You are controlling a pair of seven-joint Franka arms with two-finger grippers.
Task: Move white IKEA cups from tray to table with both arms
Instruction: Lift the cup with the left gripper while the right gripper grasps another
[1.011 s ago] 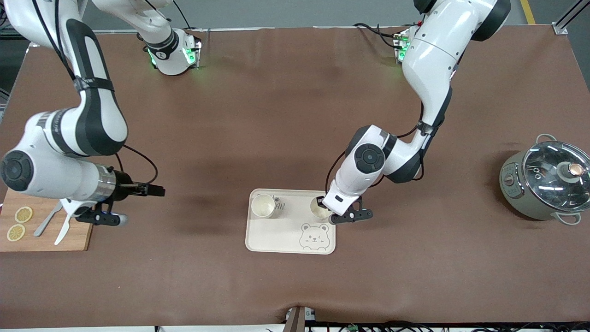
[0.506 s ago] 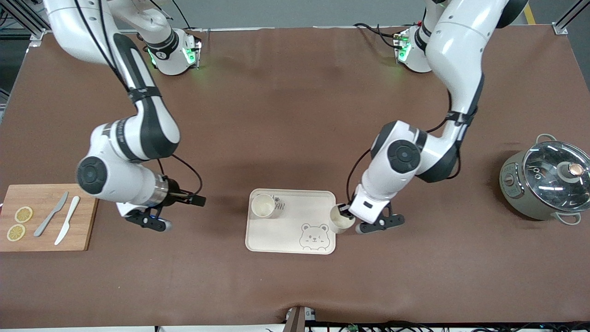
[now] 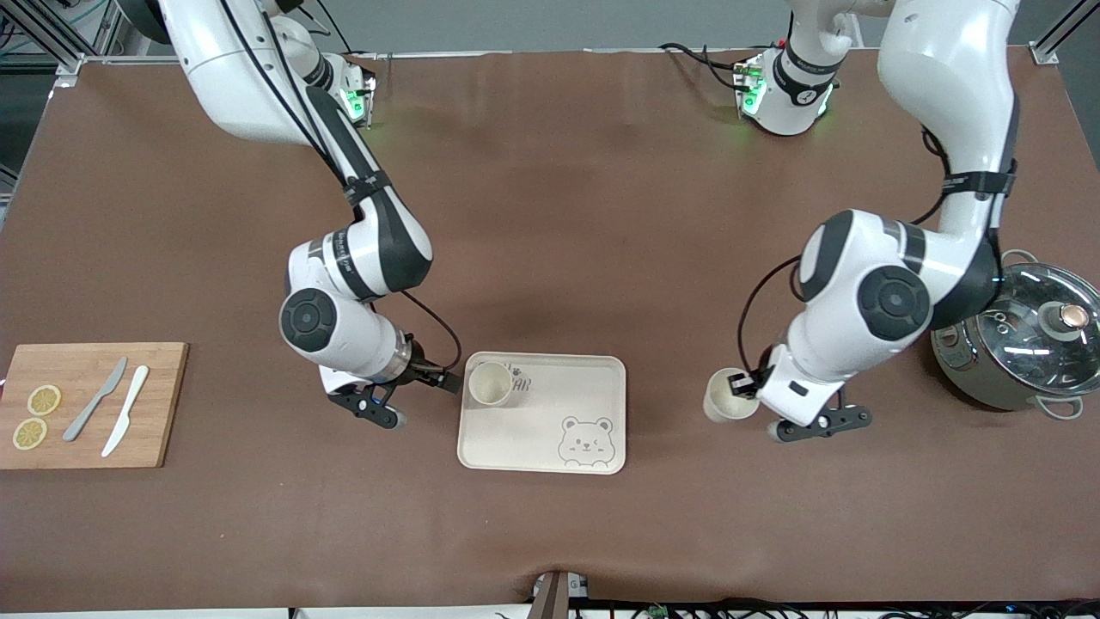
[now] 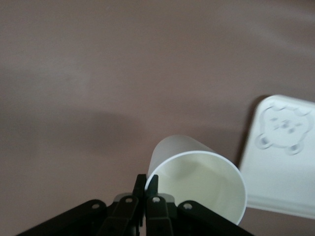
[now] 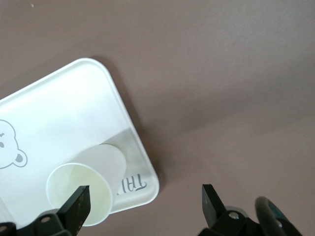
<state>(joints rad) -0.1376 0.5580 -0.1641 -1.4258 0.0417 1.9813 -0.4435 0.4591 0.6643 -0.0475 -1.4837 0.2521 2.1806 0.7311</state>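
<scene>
One white cup (image 3: 491,383) stands upright on the cream bear-print tray (image 3: 533,434), in the corner toward the right arm's end. My right gripper (image 3: 440,379) is open and empty, just beside that corner. In the right wrist view (image 5: 145,202) one of its fingers (image 5: 78,204) overlaps the cup (image 5: 81,194) on the tray (image 5: 59,123). My left gripper (image 3: 749,387) is shut on the rim of the second white cup (image 3: 729,402) and holds it tilted over the bare table, between tray and pot. The left wrist view shows my gripper (image 4: 146,184) pinching the cup (image 4: 197,182), with the tray (image 4: 280,162) beside it.
A wooden cutting board (image 3: 86,447) with lemon slices and two knives lies at the right arm's end. A grey pot with a glass lid (image 3: 1023,344) stands at the left arm's end, close to the left arm's elbow.
My left gripper has carried its cup off the tray toward the left arm's end. My right gripper has moved from beside the cutting board to the tray's corner by the other cup.
</scene>
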